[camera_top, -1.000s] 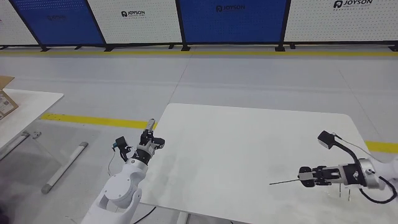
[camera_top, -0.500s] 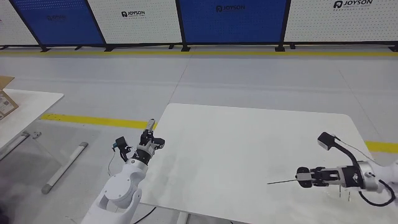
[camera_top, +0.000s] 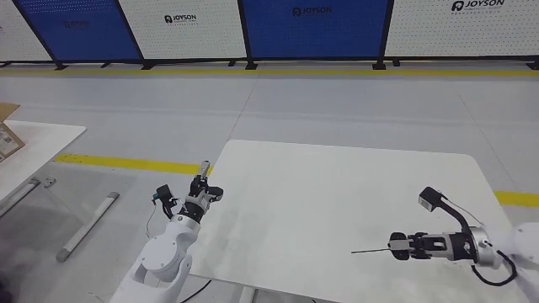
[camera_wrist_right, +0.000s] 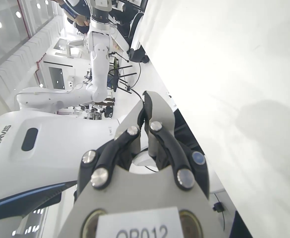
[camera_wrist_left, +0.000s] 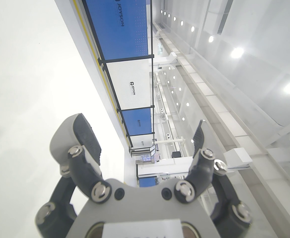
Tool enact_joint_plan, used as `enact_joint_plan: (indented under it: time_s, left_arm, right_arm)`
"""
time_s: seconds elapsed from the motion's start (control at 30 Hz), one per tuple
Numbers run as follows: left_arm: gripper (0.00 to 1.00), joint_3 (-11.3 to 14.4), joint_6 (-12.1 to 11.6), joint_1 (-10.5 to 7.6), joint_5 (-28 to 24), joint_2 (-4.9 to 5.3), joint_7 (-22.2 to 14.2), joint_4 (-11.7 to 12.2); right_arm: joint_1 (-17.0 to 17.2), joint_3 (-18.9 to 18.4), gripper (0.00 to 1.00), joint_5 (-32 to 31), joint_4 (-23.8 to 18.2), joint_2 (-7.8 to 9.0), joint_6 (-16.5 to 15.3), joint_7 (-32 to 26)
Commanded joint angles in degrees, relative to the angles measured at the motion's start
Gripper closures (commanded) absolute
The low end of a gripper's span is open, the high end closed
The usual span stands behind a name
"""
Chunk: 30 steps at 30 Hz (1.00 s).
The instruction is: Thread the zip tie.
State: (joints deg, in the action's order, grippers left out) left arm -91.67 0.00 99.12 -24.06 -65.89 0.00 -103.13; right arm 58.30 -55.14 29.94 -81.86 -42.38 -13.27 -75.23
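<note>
The fingers (camera_wrist_right: pixel 159 110) of the right gripper (camera_top: pixel 392 246) are pressed close together. Between their tips they pinch one end of the zip tie (camera_top: pixel 370 251), a thin black strip. From the tips the strip goes straight out, in line with the fingers, and its free end points to the side where the other arm is. We see it as one straight line, not bent into a loop. The white table (camera_top: pixel 337 194) lies below these fingers and below the whole strip. The table's edge closest to the robot is near them. We cannot tell if the free end touches the table top or is only just above it.

Well apart from these fingers, beyond the free end of the strip and across the table, the left gripper (camera_wrist_left: pixel 142 125) is at the opposite side edge of the table. Its fingers (camera_wrist_left: pixel 85 134) are spread wide and they hold nothing. Their tips point away from the robot.

Ahead of the left fingertips a yellow line (camera_top: pixel 126 163) crosses the grey floor. Farther in the same direction stands a row of blue and white panels (camera_top: pixel 316 13). On the outer side of the left gripper, away from the strip, there is a second table (camera_top: pixel 42 147) with a cardboard box (camera_top: pixel 7 135) at its corner.
</note>
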Motion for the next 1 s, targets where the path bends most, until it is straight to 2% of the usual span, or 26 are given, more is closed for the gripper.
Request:
enact_joint_plan:
  time_s: [0.0,0.27,0.33,0.43,0.53,0.63,0.67,0.97]
  left_arm:
    - [0.00,0.0,0.0,0.00,0.0,0.00,0.0,0.0]
    - [0.00,0.0,0.0,0.00,0.0,0.00,0.0,0.0]
    - [0.00,0.0,0.0,0.00,0.0,0.00,0.0,0.0]
    - [0.00,0.0,0.0,0.00,0.0,0.00,0.0,0.0]
    - [0.00,0.0,0.0,0.00,0.0,0.00,0.0,0.0]
    - [0.00,0.0,0.0,0.00,0.0,0.00,0.0,0.0]
    - [0.00,0.0,0.0,0.00,0.0,0.00,0.0,0.0]
    - [0.00,0.0,0.0,0.00,0.0,0.00,0.0,0.0]
  right_arm:
    - [0.0,0.0,1.00,0.0,0.0,0.00,0.0,0.0]
    - [0.0,0.0,1.00,0.0,0.0,0.00,0.0,0.0]
    - [0.6,-0.4,1.00,0.7,-1.0,-0.09,-0.4,1.5]
    - [1.5,-2.9,1.00,3.5,-1.6,0.19,-2.5,1.7]
    - [2.7,-5.3,1.00,3.6,-2.5,0.64,-3.1,3.0]
    - [3.8,-7.4,1.00,0.7,-3.2,1.10,-1.0,6.8]
    - [3.8,-7.8,1.00,-4.0,-3.3,1.15,1.4,12.3]
    - [3.8,-7.8,1.00,-4.0,-3.3,1.15,1.4,12.3]
